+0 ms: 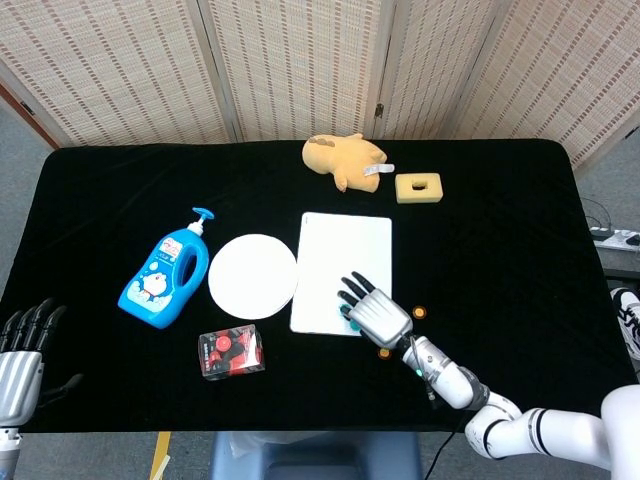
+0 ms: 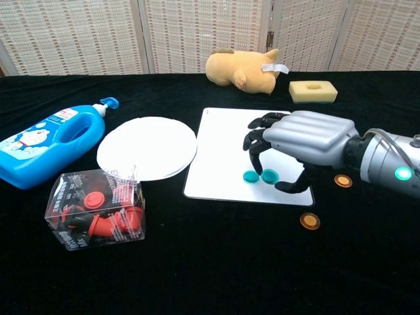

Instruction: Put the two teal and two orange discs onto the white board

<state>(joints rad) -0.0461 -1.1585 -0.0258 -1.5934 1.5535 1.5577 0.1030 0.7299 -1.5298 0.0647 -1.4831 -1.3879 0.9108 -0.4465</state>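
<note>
Bottom left corner of head view: left hand (image 1: 20, 352), silver with black fingers held straight and close together, holding nothing, above the table's near left corner.

Lower left of chest view: clear plastic box of red and black parts (image 2: 96, 209) on the black tablecloth (image 2: 197, 275).

Lower right of chest view: one orange disc (image 2: 310, 221) on the cloth just in front of the white board's near right corner; second orange disc (image 2: 342, 180) on the cloth right of the board, partly behind the right wrist.

Centre: flat rectangular white board (image 2: 226, 147). One teal disc lies on its near part. Right hand (image 2: 298, 147), silver-backed with black fingers (image 2: 257, 141), hovers over it, fingers curled downward and spread, thumb low to the right; a teal disc held between finger and thumb.

Left of the board: round white plate (image 2: 146, 147), edge just beside the board. Further left: blue pump bottle (image 2: 46, 143) lying on its side.

Top of frame: tan plush toy (image 2: 241, 67), and right of it a yellow sponge with a hole (image 2: 313, 90).
</note>
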